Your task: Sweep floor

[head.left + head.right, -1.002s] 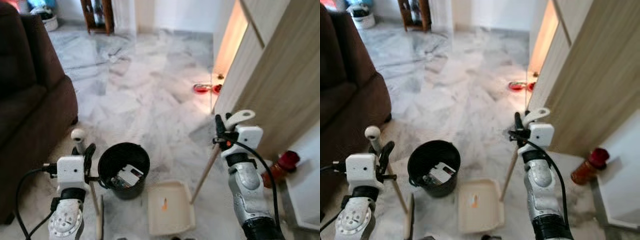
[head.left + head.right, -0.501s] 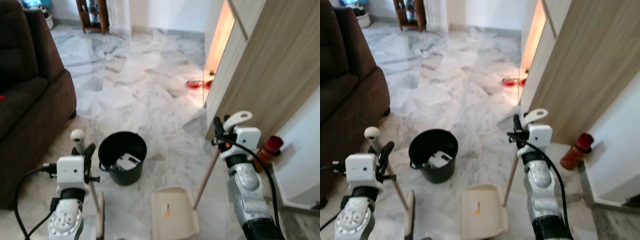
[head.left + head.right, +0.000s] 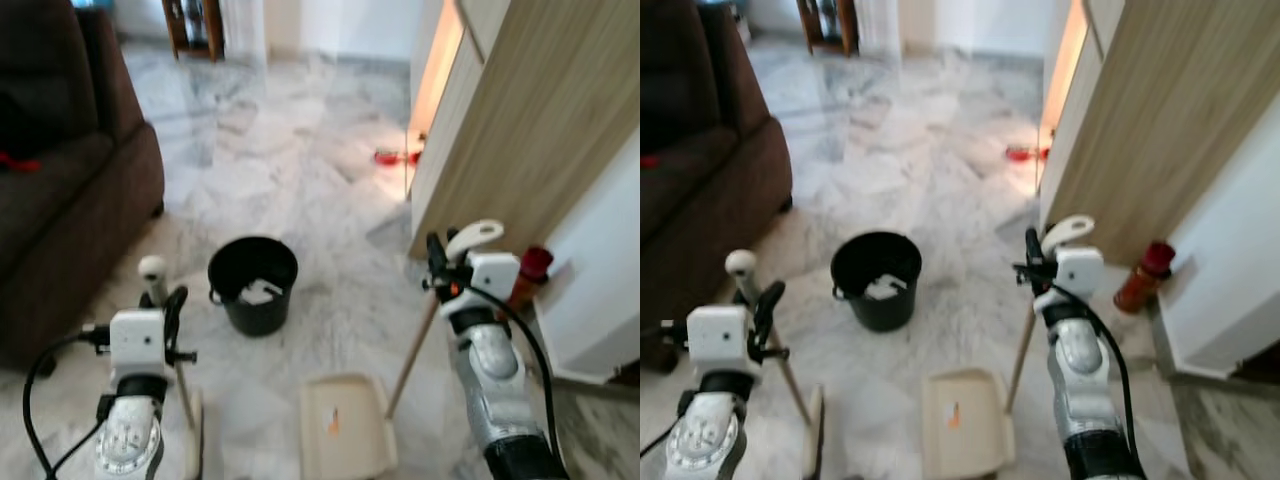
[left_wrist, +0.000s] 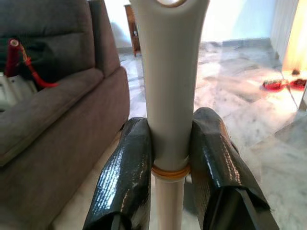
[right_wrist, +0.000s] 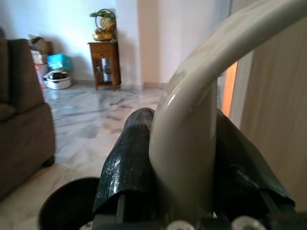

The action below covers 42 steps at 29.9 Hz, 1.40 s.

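bucket [image 3: 253,283] near sofa [image 3: 60,200], open marble floor [image 3: 300,180]

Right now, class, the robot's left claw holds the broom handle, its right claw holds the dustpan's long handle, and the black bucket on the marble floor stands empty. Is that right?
Not quite: the black bucket is not empty; the left eye view shows pale rubbish lying in it. The rest holds: the left claw is shut on the broom handle, and the right claw is shut on the dustpan's long handle.
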Available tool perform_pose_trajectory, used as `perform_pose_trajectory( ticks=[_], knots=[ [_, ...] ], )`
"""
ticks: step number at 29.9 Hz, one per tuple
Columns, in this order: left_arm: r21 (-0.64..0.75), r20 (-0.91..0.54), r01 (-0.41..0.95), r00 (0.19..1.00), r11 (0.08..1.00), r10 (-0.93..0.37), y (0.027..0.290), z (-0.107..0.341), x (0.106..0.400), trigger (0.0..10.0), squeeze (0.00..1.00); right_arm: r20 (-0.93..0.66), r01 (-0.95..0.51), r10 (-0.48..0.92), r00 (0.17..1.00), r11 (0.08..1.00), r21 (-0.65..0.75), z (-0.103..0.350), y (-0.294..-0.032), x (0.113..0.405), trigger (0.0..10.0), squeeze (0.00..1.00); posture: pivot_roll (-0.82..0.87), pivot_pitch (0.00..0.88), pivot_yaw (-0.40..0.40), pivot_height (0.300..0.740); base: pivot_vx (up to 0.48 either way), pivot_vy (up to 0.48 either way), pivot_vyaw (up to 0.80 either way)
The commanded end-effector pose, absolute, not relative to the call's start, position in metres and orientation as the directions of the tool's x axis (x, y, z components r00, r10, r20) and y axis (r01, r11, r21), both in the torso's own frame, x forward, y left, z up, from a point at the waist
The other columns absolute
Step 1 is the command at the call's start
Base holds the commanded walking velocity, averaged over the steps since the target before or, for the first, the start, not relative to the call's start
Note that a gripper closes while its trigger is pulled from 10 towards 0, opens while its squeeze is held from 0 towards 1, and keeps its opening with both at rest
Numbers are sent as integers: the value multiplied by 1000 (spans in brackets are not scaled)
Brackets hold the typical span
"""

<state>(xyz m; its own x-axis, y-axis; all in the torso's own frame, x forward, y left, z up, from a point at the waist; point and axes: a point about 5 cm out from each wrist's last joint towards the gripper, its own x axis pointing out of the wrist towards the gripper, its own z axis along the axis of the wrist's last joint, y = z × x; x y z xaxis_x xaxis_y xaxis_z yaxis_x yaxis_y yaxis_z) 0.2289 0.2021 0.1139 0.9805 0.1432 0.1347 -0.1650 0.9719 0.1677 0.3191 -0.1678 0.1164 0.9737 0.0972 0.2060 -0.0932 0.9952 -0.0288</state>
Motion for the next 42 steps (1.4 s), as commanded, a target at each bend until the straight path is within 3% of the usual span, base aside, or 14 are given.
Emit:
perform_pose_trajectory(
  ticks=[1,11,26,42],
  knots=[
    [187,174,-166,976,968,134,200,120,231,10000,0,223,-81,83,971,997,-20,121,-172,321,10000,0,29,79,-35,740,0,0,0],
    [190,179,-168,975,967,134,202,121,232,10000,0,213,-83,86,973,996,-24,119,-170,319,10000,0,24,49,-30,740,0,0,-48],
    [188,181,-142,978,972,108,197,121,234,10000,0,201,-79,84,976,996,-32,116,-170,319,10000,0,25,19,-25,740,0,0,-800],
    [182,178,-157,976,971,125,199,122,239,10000,0,197,-63,69,978,997,-36,118,-170,322,10000,0,29,67,-23,740,0,175,-350]
  ],
)
